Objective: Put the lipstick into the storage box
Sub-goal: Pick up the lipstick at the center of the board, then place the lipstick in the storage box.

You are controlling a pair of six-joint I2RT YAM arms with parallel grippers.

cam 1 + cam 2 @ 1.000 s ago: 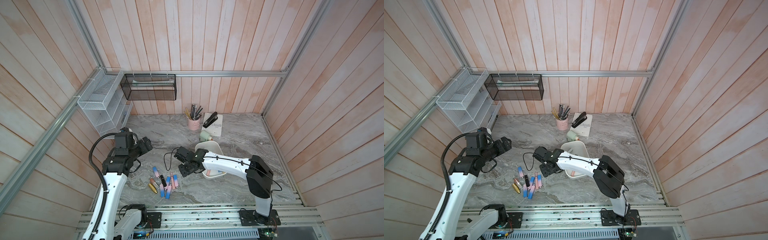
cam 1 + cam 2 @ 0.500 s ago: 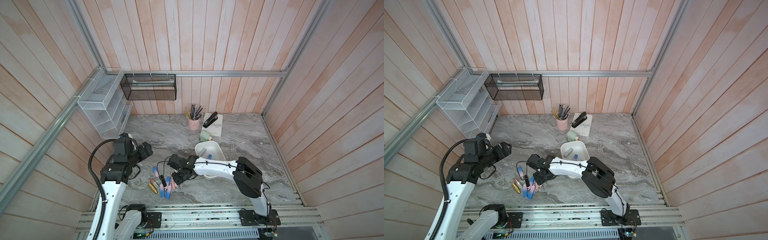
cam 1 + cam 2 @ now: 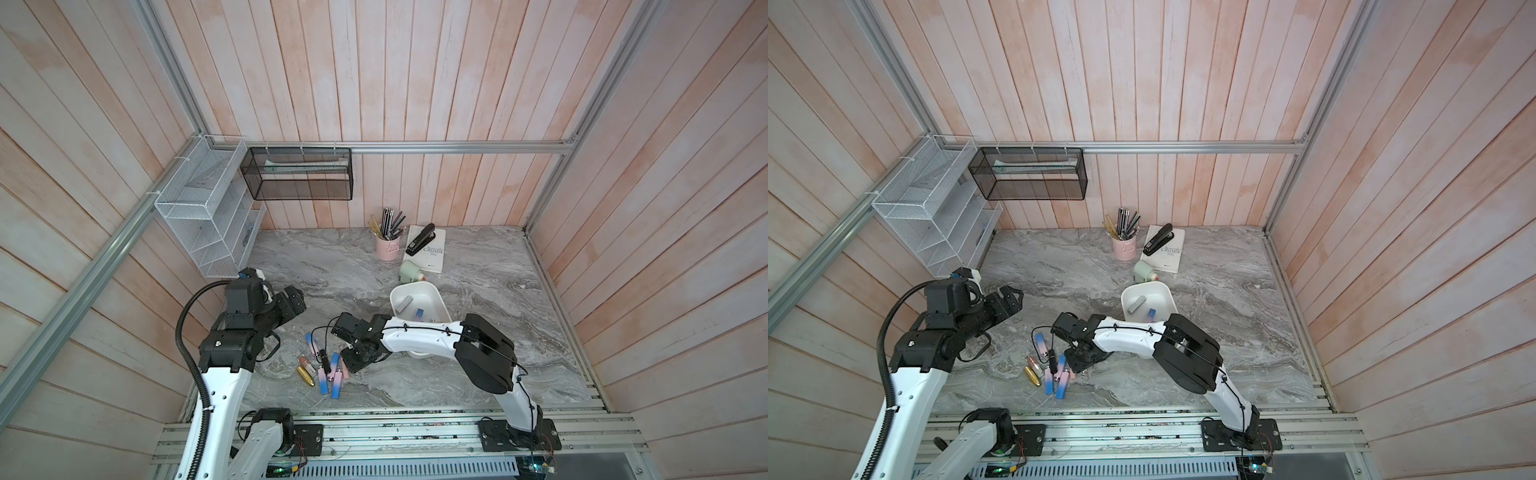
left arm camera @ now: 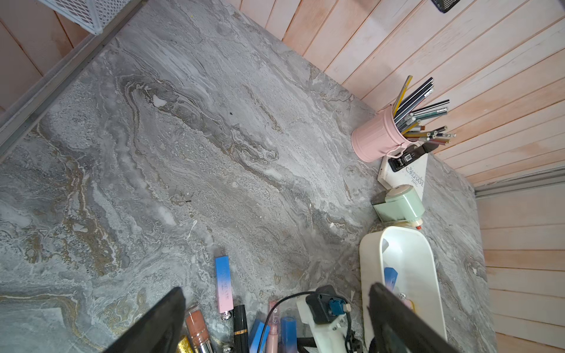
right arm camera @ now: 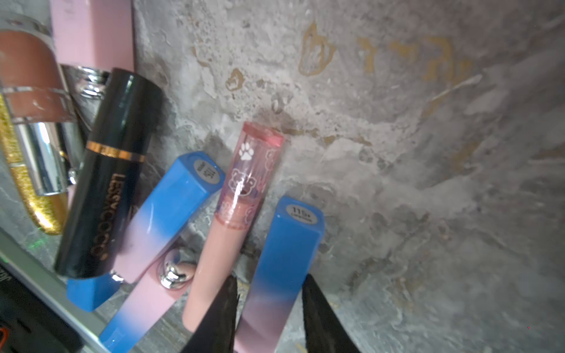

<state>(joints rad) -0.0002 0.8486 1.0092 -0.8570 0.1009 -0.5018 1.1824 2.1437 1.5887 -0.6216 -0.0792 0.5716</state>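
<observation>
The lipstick [image 5: 284, 262], a square blue-to-pink tube with "115" on its end cap, lies flat on the marbled tabletop [image 5: 397, 152] in the right wrist view, at the edge of a heap of tubes [image 5: 159, 220]. The right claw [image 5: 270, 277] straddles its pink end, a black finger close on either side; whether they press it I cannot tell. Next to it, a pink gloss tube [image 5: 241, 195] carries a paw print and bears, and a black tube [image 5: 107, 183] reads "LESSYCOCO".

In the left wrist view the left claw [image 4: 275, 288] has its fingers wide apart with nothing between them, above the tabletop. A white book [image 4: 409, 174] reads "CRUSOE". The storage box [image 4: 422, 269] stands near the heap with a blue tube [image 4: 389, 276] inside.

In both top views the right arm [image 3: 415, 343] stretches low from beside the storage box, its claw pointing down on the heap. The left arm [image 3: 226, 388] is bent, its claw raised and apart from the heap.
</observation>
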